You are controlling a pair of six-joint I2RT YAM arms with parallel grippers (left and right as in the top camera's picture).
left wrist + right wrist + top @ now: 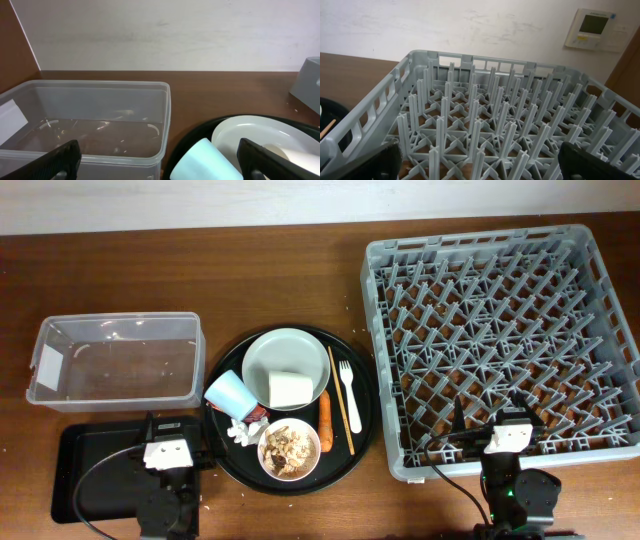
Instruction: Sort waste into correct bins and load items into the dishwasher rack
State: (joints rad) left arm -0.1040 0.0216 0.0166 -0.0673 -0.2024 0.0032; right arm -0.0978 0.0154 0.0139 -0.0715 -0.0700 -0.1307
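1. Your left gripper point(159, 150) is raised at the near left of the table point(300, 240), over the shallow black tray point(85, 465). Its fingers are spread wide and hold nothing.
2. Straight ahead of that gripper is the near wall of the clear tub point(115, 320). The tub stands just beyond the shallow tray.
3. To the gripper's right, close by, is the round black tray point(366, 410). The light blue cup point(200, 160) lies on its side at the tray's left edge, nearest of all to your left fingers but not between them.
4. Behind the cup is the plate point(285, 355), with the white cup point(290, 388) lying on it.
5. Nearer you on the round tray are the red wrapper point(257, 415), the tissue point(243, 433) and the white bowl point(290, 452) holding food scraps point(288, 444).
6. Right of the bowl lie the carrot point(325, 437), then the chopsticks point(341, 402) and the fork point(349, 395).
7. Your right gripper point(477, 150) is at the near edge of the dishwasher rack point(385, 360), facing its pegs. Its fingers are wide apart and empty, well apart from every item.
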